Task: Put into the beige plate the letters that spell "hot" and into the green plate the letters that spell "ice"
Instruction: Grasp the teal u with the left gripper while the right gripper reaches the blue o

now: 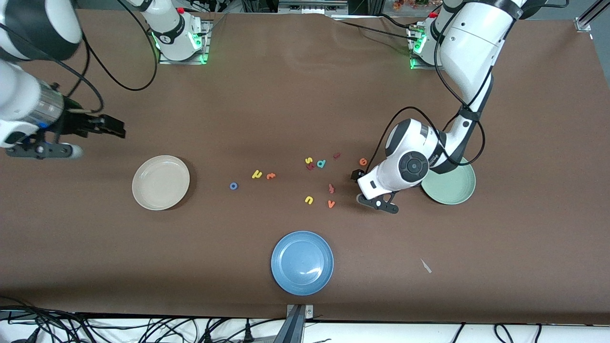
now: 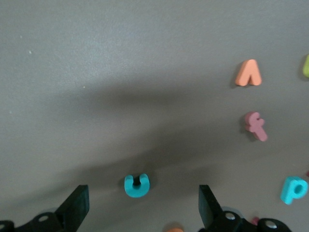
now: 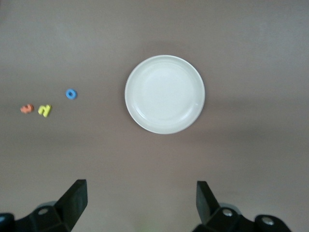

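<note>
The teal "c" (image 2: 136, 185) lies on the table between the spread fingertips of my open left gripper (image 2: 142, 208), which hangs low over it (image 1: 360, 177); the hand hides it in the front view. The orange "e" (image 1: 363, 162) and the dark red "i" (image 1: 336, 155) lie close by. The green plate (image 1: 460, 190) sits partly under the left arm. The blue "o" (image 1: 233, 186), yellow "h" (image 1: 257, 174) and orange "t" (image 1: 270, 176) lie between the letter cluster and the beige plate (image 1: 160, 182). My right gripper (image 1: 112, 126) moves open and empty above the table near the beige plate (image 3: 164, 94).
A blue plate (image 1: 302, 262) sits nearest the front camera. Spare letters lie in the cluster: yellow "s" (image 1: 309, 160), teal "d" (image 1: 321, 164), red "f" (image 1: 331, 188), yellow "u" (image 1: 309, 200), orange "v" (image 1: 331, 204). A small white scrap (image 1: 425, 266) lies toward the left arm's end.
</note>
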Robot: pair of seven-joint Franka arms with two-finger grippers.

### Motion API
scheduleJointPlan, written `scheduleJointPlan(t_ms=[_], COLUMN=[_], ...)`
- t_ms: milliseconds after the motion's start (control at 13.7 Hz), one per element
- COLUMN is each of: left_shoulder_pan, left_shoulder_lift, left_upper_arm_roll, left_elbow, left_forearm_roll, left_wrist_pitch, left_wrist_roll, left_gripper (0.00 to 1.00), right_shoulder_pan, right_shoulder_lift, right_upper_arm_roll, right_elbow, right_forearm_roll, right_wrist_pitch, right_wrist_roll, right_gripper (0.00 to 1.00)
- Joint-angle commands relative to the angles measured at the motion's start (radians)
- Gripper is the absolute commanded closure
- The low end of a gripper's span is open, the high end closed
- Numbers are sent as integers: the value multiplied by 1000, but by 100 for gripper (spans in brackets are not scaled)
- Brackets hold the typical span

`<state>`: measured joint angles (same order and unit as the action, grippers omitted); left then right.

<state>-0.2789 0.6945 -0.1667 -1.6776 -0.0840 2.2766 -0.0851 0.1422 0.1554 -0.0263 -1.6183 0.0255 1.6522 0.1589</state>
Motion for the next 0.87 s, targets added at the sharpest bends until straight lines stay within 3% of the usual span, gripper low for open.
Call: scheduleJointPlan(t_ms=[0,291,437,510,583,801], left_shoulder_pan=[-3,-2,-2,-2,-2,0], left_shoulder_lift=[-23,-21,-20,-18,-18,-21], left_upper_arm_roll=[10,10,9,9,9,9], left_elbow=[-94,-109,-109,-109,-109,-109], left_forearm_roll=[30,61,61,61,61,61], left_wrist_pitch=[117,139,139,139,139,138], left_wrist_roll=[-19,-19,-21,-25,-28,-28], left_gripper=[14,50,79,90,92,92], right_shoulder_pan=[85,177,214,217,217,230], right_shoulder_lift=[42,188,274,304,325,404], right_upper_arm_roll=[-6,-6,-4,-3,-1,2], right_elbow=[-38,-67,-72,-72,-72,-78], right_forearm_roll=[11,14,24,78,129,145], right_wrist_pitch=[104,278,398,453,484,569], right_wrist_roll=[137,252,295,304,304,313], right_gripper=[0,0,0,0,0,0])
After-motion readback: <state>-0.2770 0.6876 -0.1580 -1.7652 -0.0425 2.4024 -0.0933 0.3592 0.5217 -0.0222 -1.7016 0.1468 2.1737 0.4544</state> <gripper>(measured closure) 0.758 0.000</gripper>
